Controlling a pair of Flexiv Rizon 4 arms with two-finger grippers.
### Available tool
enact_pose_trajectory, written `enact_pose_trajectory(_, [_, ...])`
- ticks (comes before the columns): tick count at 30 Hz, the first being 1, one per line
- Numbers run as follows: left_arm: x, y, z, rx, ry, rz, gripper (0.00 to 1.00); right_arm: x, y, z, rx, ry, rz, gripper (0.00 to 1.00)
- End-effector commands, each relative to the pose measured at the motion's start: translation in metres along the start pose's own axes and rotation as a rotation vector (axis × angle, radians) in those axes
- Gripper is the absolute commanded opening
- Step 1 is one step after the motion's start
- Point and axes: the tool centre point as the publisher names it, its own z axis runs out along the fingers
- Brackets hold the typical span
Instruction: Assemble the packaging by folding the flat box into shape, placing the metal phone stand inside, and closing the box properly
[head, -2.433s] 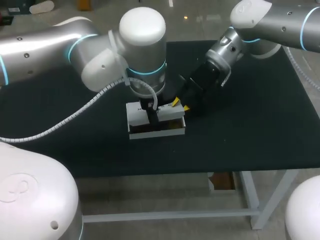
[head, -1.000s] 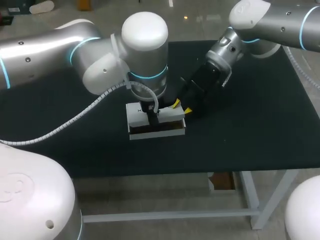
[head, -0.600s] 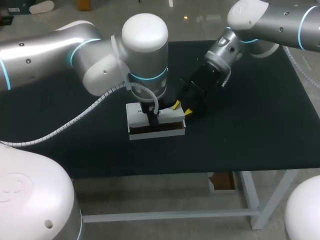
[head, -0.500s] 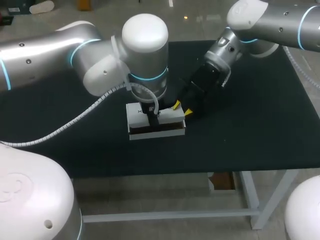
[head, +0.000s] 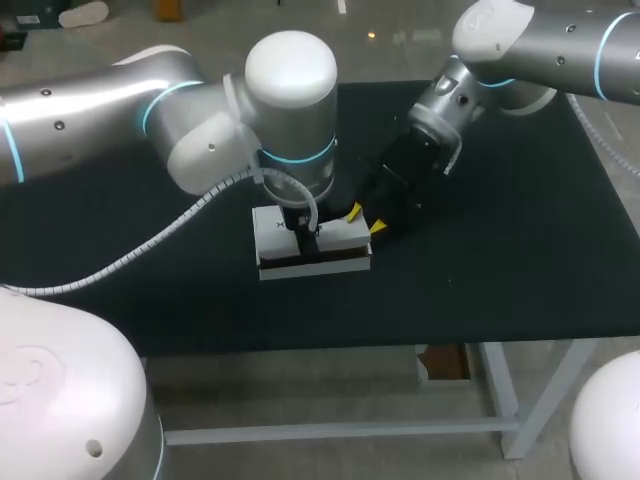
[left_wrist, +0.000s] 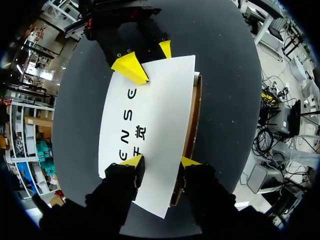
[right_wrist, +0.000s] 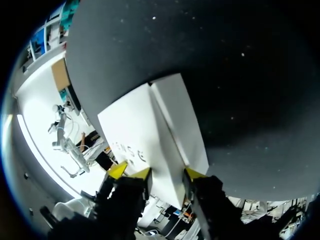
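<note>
Two risks are judged from this position. Near the middle of the black bench (head: 520, 260), the white box (head: 275, 240) lies under the left arm (head: 200, 130) and the right arm (head: 440, 110). Its lid (left_wrist: 155, 115) is lowered but not tucked in: a brown gap (left_wrist: 191, 120) is seen along the near edge.

The left jaws are spread, with one tip laid on the lid and the other at the gapped edge. The right jaws are spread too, set astride the box's far right corner with one tip on the lid.

If pressure is applied unevenly, the lid could be creased, or its flap buckled outside the wall instead of being slid in. If a tip is lifted too soon, the lid could spring up or the box be skidded.

The phone stand is not seen, so whether it is inside cannot be told. Black lettering (left_wrist: 132, 120) is printed along the lid.
</note>
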Motion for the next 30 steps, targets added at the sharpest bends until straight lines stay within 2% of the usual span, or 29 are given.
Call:
enact_pose_trajectory(1, [0.002,0.0,0.004,-0.001,0.003,-0.003,0.42,-0.003,0.0,0.001,-0.002,-0.003,0.0,0.42])
enact_pose_trajectory(30, [0.003,0.006,0.006,0.008,0.019,-0.012,0.43,-0.01,-0.011,-0.008,-0.041,-0.004,-0.037,0.43])
